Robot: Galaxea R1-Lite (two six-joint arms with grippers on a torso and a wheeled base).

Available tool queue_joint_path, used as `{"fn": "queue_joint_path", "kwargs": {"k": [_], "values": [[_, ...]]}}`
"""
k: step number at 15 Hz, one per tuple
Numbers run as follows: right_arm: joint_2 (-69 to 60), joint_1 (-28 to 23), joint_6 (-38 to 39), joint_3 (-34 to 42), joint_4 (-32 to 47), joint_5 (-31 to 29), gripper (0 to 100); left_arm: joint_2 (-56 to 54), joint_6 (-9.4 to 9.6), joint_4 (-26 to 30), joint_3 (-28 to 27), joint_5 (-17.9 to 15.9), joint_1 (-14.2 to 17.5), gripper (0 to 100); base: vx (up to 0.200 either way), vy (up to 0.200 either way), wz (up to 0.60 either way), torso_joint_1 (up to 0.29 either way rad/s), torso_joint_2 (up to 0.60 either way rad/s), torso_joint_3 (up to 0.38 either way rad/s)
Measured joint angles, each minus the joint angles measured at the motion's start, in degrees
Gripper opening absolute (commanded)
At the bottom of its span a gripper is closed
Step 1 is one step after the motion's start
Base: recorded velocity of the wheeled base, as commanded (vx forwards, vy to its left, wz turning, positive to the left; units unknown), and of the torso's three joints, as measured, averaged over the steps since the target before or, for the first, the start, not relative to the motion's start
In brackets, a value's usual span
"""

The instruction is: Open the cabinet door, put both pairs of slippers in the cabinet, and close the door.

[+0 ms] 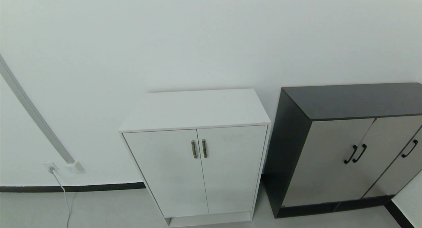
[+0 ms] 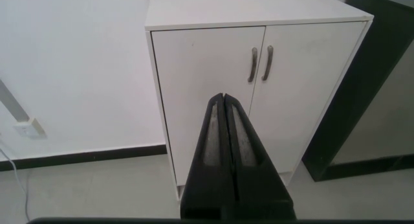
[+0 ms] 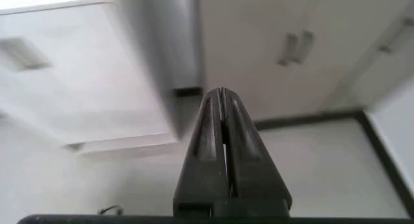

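A white cabinet (image 1: 194,109) stands against the wall with both doors (image 1: 168,168) shut. Two metal handles (image 1: 194,149) sit side by side at the middle seam. In the left wrist view my left gripper (image 2: 224,98) is shut with nothing in it. It hangs some way in front of the white cabinet (image 2: 207,62), its tip below the handles (image 2: 253,64). My right gripper (image 3: 222,92) is also shut and holds nothing. It is above the floor in front of the cabinets, which look blurred behind it.
A black cabinet (image 1: 349,99) with grey doors and black handles (image 1: 354,154) stands close to the right of the white one. At the left, a wall socket (image 1: 51,168) has a cable hanging to the floor under a slanted conduit (image 1: 33,116). Bare grey floor (image 2: 97,185) lies in front.
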Motion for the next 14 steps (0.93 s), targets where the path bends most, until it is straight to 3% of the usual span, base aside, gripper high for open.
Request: {"fn": "queue_joint_path", "kwargs": {"k": [2,6,11,14], "values": [[-5.9,1.13,-0.94,1.21,3.99,5.18,0,0.0,0.0,0.02,0.0,0.02,0.0,0,0.0,0.0,0.0,0.0,0.0,0.0],[-15.86,10.33,-1.13,2.82,11.89,5.64,0,0.0,0.02,0.0,0.0,0.02,0.0,0,0.0,0.0,0.0,0.0,0.0,0.0],[-21.2,12.35,0.72,4.83,12.5,-13.29,0,0.0,0.0,0.0,0.0,0.02,0.0,0,0.0,0.0,0.0,0.0,0.0,0.0],[-22.08,12.4,2.1,10.19,6.5,-17.51,0,0.0,0.0,0.02,0.0,0.0,0.0,0,0.0,0.0,0.0,0.0,0.0,0.0]]}}
